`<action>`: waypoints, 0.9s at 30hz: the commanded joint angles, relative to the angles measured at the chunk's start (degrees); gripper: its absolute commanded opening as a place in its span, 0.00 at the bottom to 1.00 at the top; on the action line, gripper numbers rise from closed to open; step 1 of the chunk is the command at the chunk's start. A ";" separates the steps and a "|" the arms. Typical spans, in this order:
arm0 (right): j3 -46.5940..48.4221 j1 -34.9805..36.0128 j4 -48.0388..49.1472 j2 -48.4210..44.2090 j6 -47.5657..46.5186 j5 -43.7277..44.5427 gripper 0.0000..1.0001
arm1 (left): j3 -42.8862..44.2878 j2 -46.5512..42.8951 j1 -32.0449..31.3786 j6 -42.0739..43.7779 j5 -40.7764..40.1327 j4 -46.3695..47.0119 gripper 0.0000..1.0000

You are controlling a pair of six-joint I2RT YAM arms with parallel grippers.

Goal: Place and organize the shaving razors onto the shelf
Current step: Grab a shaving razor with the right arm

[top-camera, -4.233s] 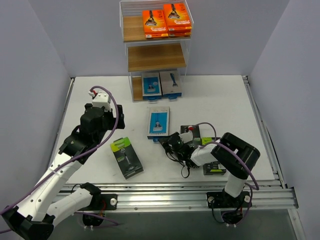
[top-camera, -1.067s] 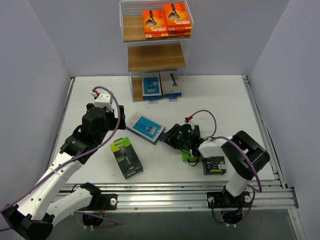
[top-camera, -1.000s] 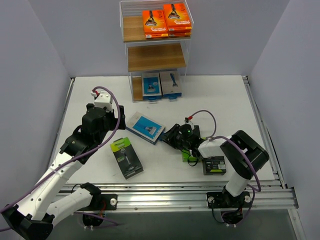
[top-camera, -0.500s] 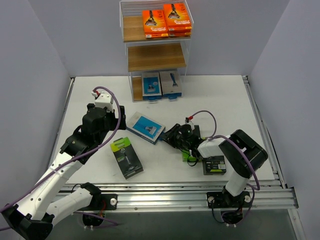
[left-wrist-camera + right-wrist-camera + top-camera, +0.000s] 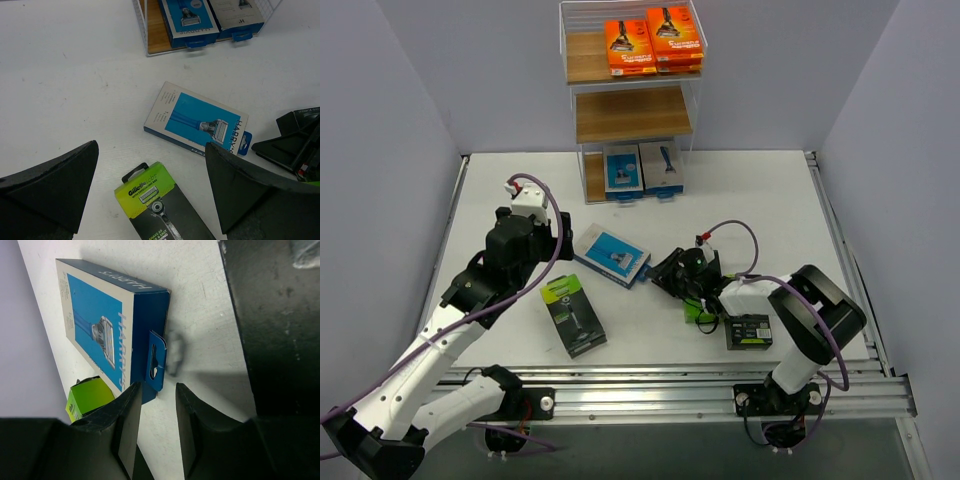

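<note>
Blue-and-white razor pack (image 5: 611,254) lies flat on the white table (image 5: 760,200), between my two arms and near the front of the shelf (image 5: 632,115). A few seconds ago it lay lengthwise and further to my right. Now it sits askew, slid over towards my left arm, with its hang tab pointing at my right pincer (image 5: 157,386). That pincer is low over the table just beside the tab. Its fingers stand a narrow way apart with only bare table between them, so it holds nothing. In the last second it has barely shifted. My left pincer (image 5: 151,147) hovers with its fingers spread wide and empty, much where it was before. Below it lies a black-and-lime pack (image 5: 573,314), unmoved. On the shelf, the orange packs (image 5: 653,42) fill the right of the top tier and two blue packs (image 5: 642,170) stand on the bottom one, as earlier.
</note>
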 commanded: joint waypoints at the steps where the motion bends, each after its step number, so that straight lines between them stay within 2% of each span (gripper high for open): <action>1: 0.31 -0.10 -5.14 0.22 0.16 2.92 0.30 | -0.08 -0.15 -0.25 0.58 -0.12 2.05 0.96; 12: 3.12 0.26 -1.89 6.46 1.04 2.57 0.29 | -0.08 0.12 -0.16 0.50 0.40 2.05 0.96; 27: 4.53 0.61 -0.22 9.45 2.18 2.39 0.25 | 0.01 -0.15 -0.25 0.41 1.37 2.14 0.96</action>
